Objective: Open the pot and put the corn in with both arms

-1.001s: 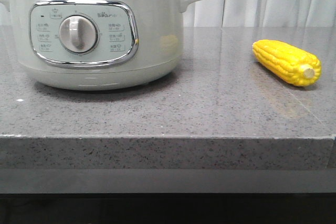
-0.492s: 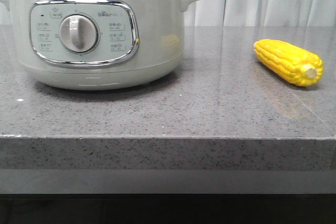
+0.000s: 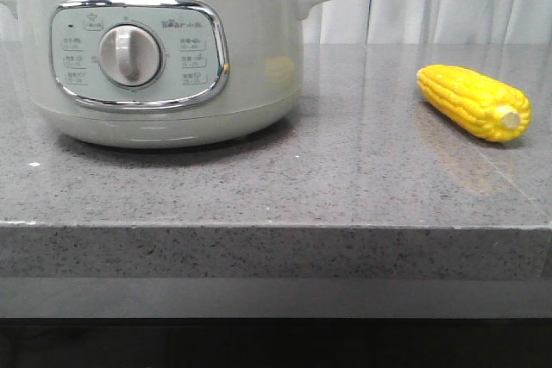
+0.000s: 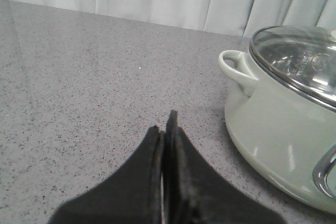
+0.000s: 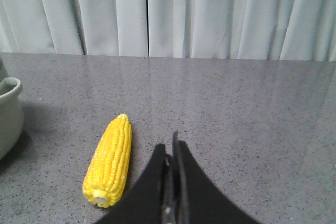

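The pale grey-green pot (image 3: pixel 164 58) stands at the left of the counter, dial and panel facing me, its glass lid (image 4: pixel 302 61) on. It also shows in the left wrist view (image 4: pixel 283 129). The yellow corn (image 3: pixel 473 102) lies at the right, stub end toward the front. In the right wrist view the corn (image 5: pixel 109 161) lies just beside my right gripper (image 5: pixel 172 142), which is shut and empty. My left gripper (image 4: pixel 165 121) is shut and empty, over bare counter beside the pot's side handle (image 4: pixel 236 69). Neither gripper shows in the front view.
The grey speckled counter (image 3: pixel 345 178) ends in a front edge near me. White curtains (image 5: pixel 168 14) hang behind it. A pot handle (image 5: pixel 8 90) shows at the edge of the right wrist view.
The front view shifted very slightly; the pot and corn lie where they were. No gripper has touched anything.
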Motion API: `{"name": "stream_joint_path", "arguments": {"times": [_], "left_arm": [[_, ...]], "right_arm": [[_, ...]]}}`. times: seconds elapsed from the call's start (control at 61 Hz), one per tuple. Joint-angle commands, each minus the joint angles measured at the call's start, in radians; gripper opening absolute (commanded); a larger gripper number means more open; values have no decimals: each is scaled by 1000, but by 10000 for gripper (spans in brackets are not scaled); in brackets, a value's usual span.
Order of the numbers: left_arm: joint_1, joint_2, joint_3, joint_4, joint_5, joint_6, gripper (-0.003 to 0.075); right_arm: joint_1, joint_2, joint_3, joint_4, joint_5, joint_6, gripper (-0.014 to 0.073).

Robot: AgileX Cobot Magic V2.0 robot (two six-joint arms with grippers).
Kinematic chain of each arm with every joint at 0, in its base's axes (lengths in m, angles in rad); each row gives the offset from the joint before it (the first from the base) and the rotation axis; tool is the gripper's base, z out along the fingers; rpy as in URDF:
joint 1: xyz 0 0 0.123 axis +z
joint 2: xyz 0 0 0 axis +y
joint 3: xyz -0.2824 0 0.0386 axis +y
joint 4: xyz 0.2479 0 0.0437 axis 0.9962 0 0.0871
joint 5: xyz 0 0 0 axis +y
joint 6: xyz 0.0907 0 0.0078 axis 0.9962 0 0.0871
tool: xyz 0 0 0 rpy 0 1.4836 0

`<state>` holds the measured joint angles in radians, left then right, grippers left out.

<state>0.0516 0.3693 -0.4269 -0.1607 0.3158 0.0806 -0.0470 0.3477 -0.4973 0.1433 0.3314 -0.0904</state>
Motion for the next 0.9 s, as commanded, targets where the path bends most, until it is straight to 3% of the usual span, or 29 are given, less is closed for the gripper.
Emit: {"name": "stream_joint_path", "arguments": {"times": [0.0, 0.082, 0.164, 0.246, 0.295, 0.377, 0.591, 0.886], "left_arm": [[0, 17, -37, -2, -107, -2, 70], [0, 17, -37, -2, -105, -2, 248], [0, 17, -37, -2, -107, -2, 492], [0, 17, -37, -15, -107, -2, 612], [0, 17, -37, -29, -107, -2, 623], [0, 17, -42, -29, -105, -2, 620], [-5, 161, -241, -29, 61, 103, 620], [-163, 518, -629, -29, 254, 129, 620]], "right_arm": [[2, 17, -38, -10, -88, -4, -39], [2, 17, -38, -10, -88, -4, 85], [2, 17, -38, -10, -88, -4, 295], [2, 17, -38, -10, -88, -4, 473], [2, 17, -37, -10, -88, -4, 549], [2, 17, -35, -10, -89, -4, 599], [2, 17, -35, -10, -85, -4, 601], [2, 17, -35, -9, -87, -4, 601]]}}
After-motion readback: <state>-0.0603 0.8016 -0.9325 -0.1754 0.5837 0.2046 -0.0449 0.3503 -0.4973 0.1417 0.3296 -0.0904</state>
